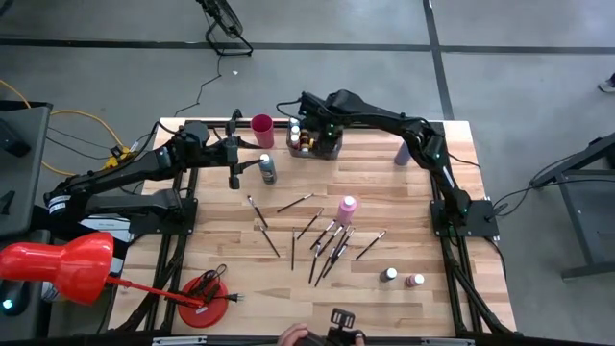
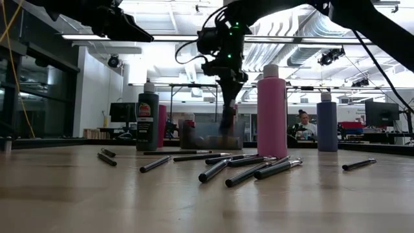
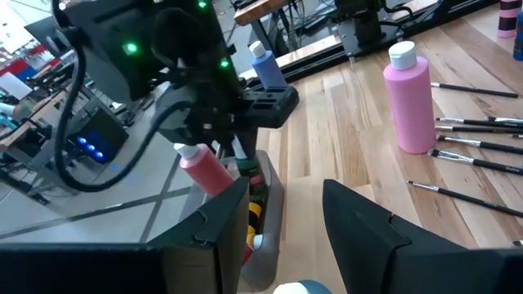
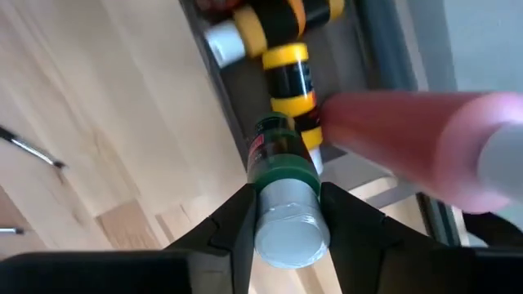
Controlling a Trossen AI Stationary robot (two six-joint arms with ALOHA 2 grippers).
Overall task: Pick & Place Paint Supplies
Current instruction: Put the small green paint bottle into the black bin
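My right pincer [image 4: 282, 214] grips a green-banded bottle [image 4: 282, 192] upright over the tray [image 1: 332, 146], to slot it beside bottles already there; left pincer [image 3: 286, 216] waits open nearby; brushes [image 1: 327, 240] lie mid-bench [image 1: 404, 207].

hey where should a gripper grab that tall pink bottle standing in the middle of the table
Grip the pink bottle around its straight body, below the white cap, coming in level from the side away from the paintbrushes. It stands upright and tall, so a low, centred side pinch is less likely to tip it.
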